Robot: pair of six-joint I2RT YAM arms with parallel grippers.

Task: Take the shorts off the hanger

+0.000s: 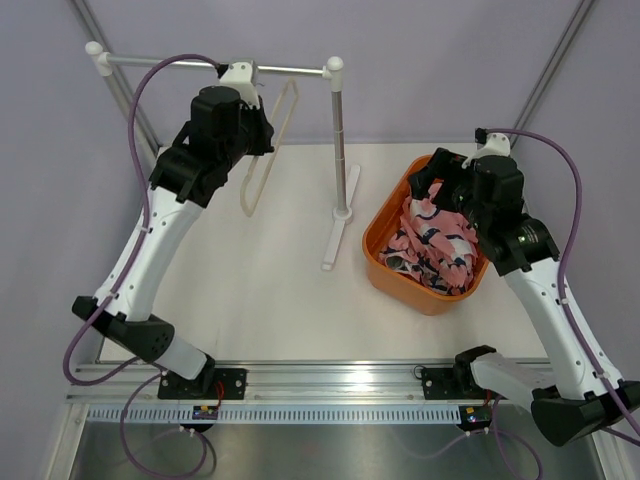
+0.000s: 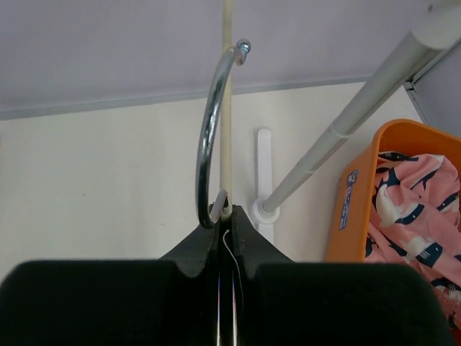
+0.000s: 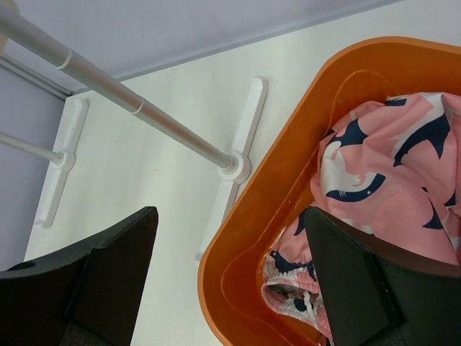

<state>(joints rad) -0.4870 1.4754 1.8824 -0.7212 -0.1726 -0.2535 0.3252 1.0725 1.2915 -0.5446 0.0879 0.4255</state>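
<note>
White table (image 1: pixel 250 300): one orange basket (image 3: pixel 288 144) holds the shorts (image 3: pixel 389 166), right gripper (image 3: pixel 230 223) gaping empty above it. The left wrist view shows left gripper (image 2: pixel 229 231) clamping the one hanger (image 2: pixel 226 108).

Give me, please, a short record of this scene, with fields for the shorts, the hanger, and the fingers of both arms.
shorts: off the hanger, heaped in the orange basket
hanger: bare, gripped just below its hook
hook: no rail inside it in the left wrist view
left fingers: shut on the hanger
right fingers: open, over the basket rim
stand: upright on the table, left of the basket
</note>
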